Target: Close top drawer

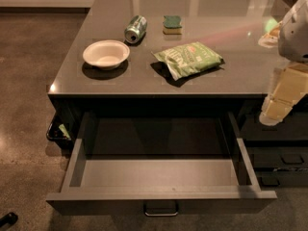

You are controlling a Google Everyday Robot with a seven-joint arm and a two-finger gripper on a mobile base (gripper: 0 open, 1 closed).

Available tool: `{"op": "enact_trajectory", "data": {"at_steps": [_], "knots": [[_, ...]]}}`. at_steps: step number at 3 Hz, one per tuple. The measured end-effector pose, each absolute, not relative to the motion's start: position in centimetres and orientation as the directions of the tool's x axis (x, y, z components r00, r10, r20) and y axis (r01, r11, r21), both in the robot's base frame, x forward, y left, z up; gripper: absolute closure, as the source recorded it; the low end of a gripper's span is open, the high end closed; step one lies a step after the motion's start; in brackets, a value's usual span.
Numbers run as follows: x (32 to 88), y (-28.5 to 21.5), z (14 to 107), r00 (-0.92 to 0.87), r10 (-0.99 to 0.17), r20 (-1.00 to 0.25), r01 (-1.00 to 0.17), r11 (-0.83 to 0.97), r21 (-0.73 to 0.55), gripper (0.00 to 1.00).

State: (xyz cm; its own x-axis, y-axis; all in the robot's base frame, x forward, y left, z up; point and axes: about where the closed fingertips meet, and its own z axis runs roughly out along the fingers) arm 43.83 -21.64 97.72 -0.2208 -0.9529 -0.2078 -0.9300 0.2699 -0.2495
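The top drawer [159, 174] stands pulled far out at lower centre, its loop handle [160, 209] towards the camera, so its front needs pushing in; the gripper [275, 112] hangs at the right edge, apparently touching nothing; it is fully open.

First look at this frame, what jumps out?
The top drawer, pulled wide open and empty, fills the foreground. On the counter behind it sit a bowl, a can, a sponge and a green bag. The gripper hangs at the right edge by the counter's front.
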Motion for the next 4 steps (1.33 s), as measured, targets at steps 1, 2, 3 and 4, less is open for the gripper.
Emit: {"op": "enact_trajectory", "data": {"at_steps": [1,2,3,4], "knots": [[43.8,-21.6,97.7,-0.221,-0.953,-0.208,-0.93,0.27,-0.25,0.0],[43.5,-21.2,96.9,-0.216,-0.951,-0.221,-0.931,0.269,-0.247,0.0],[42.2,-19.2,92.5,-0.179,-0.941,-0.288,-0.956,0.235,-0.175,0.0],[38.8,-15.4,86.6,-0.128,-0.907,-0.402,-0.989,0.149,-0.022,0.0]]}}
